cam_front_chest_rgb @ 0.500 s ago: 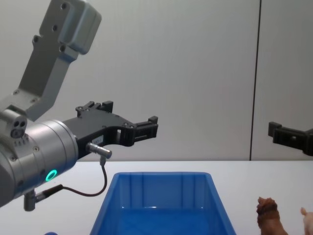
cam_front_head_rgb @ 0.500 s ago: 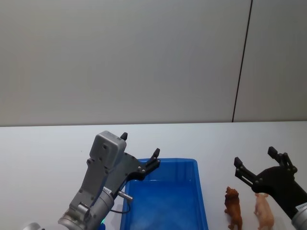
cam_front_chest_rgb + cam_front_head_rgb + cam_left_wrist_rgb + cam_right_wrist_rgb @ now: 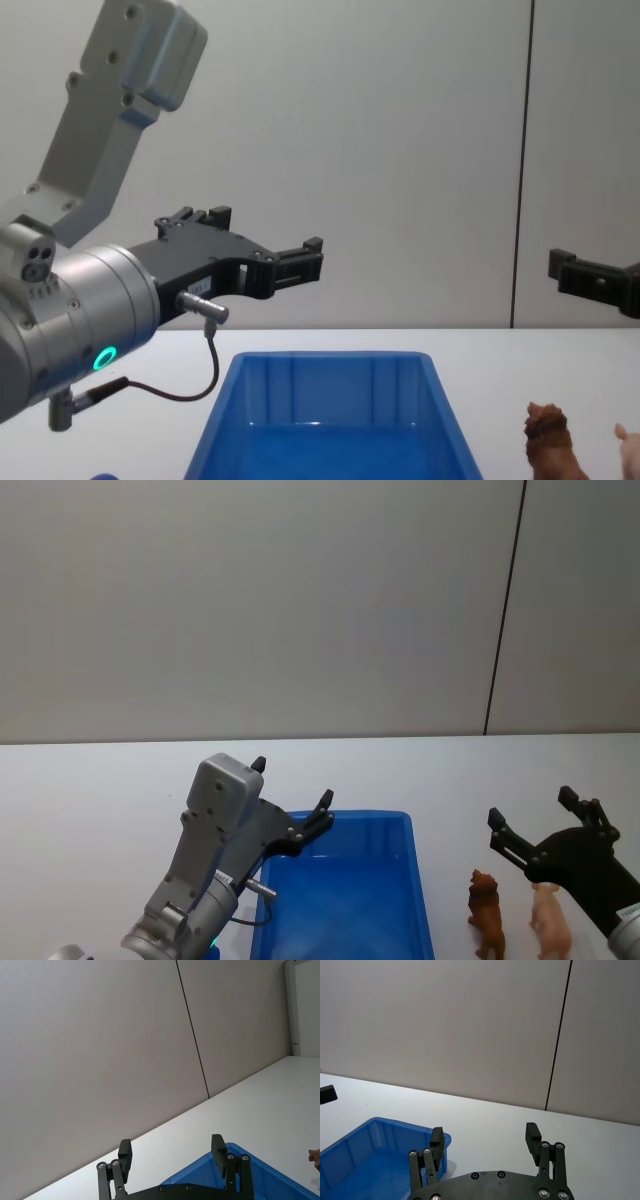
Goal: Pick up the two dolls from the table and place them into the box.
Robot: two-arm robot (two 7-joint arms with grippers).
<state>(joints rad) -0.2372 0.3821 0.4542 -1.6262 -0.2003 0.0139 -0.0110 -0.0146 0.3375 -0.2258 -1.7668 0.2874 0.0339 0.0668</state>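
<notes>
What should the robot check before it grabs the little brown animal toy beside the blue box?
1. Right gripper open: ok.
2. Small brown four-legged animal figurine upright on the white table: ok.
3. Pale pink animal figurine close beside it, might get bumped: not ok.
4. Bright blue plastic bin open on top: ok.
5. Left gripper away from the bin: not ok, it hangs open above the left rim.
</notes>
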